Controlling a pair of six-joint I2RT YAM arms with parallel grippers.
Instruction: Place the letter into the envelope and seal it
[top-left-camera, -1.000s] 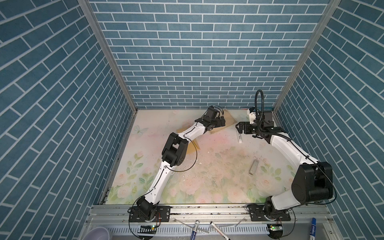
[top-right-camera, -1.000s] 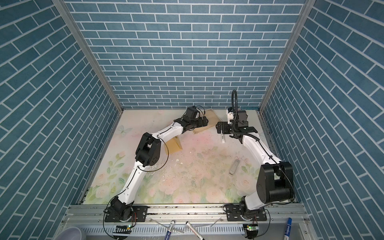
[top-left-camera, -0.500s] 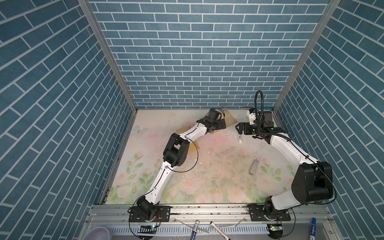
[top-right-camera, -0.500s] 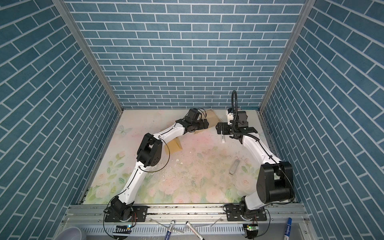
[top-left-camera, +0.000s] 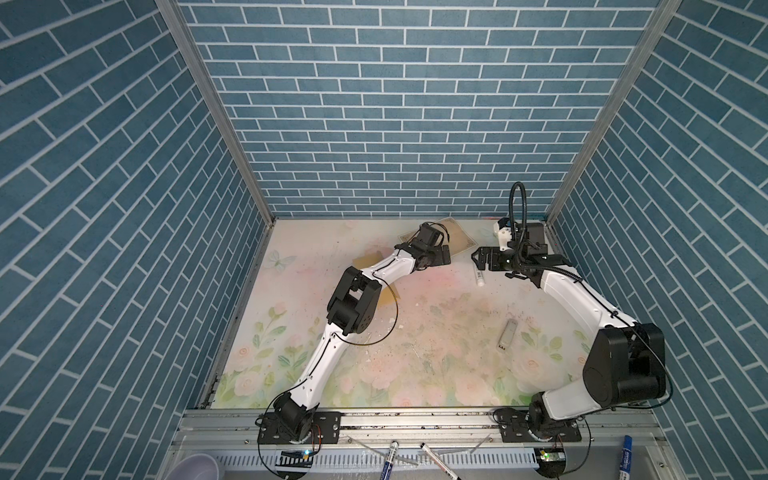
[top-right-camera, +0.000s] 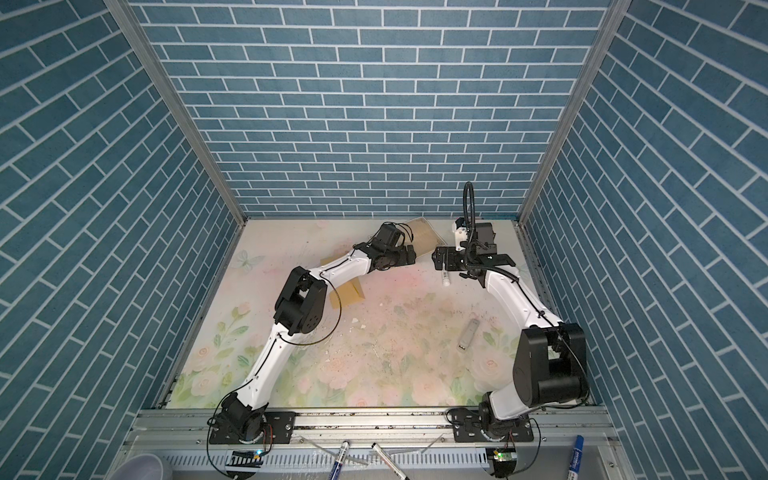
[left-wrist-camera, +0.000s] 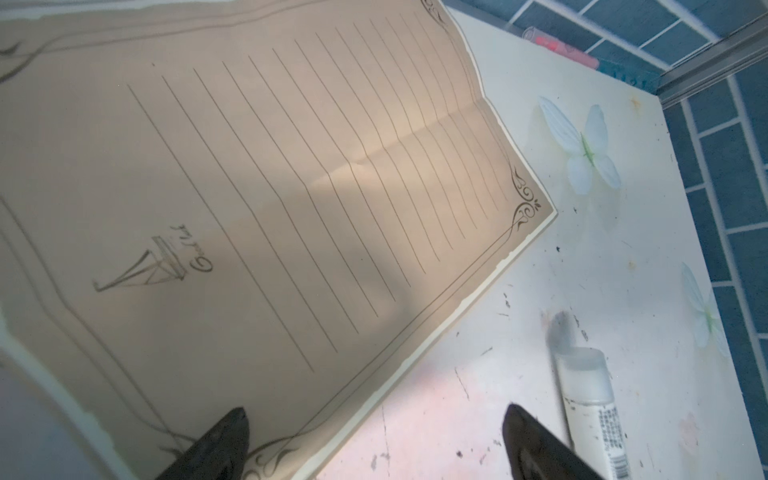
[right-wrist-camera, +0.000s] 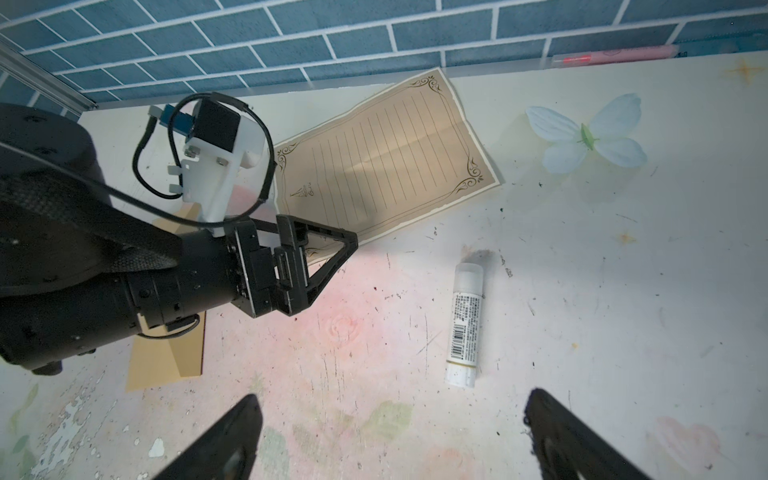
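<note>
The letter (left-wrist-camera: 291, 187), a cream lined sheet with a dark ornamental border, lies flat near the back wall, also visible as the letter (right-wrist-camera: 386, 166) (top-left-camera: 457, 237) (top-right-camera: 424, 237). My left gripper (left-wrist-camera: 374, 419) (top-left-camera: 446, 254) (top-right-camera: 411, 254) (right-wrist-camera: 332, 257) is open low over the letter's near corner. One fingertip is over the paper, the other over bare table, with nothing held. The golden-tan envelope (right-wrist-camera: 170, 357) (top-left-camera: 390, 296) (top-right-camera: 349, 293) lies mostly under the left arm. My right gripper (right-wrist-camera: 390, 411) (top-left-camera: 478, 258) (top-right-camera: 438, 258) is open and empty, to the right of the letter.
A white glue stick (right-wrist-camera: 465, 328) (left-wrist-camera: 590, 399) (top-left-camera: 479, 275) (top-right-camera: 444, 276) lies between the two grippers. A small grey stick (top-left-camera: 508, 334) (top-right-camera: 468, 334) lies further front right. A pink pen (right-wrist-camera: 615, 56) rests along the back wall. Brick walls close three sides.
My left gripper has shifted slightly forward and down toward the letter's near corner. The right arm has not moved.
</note>
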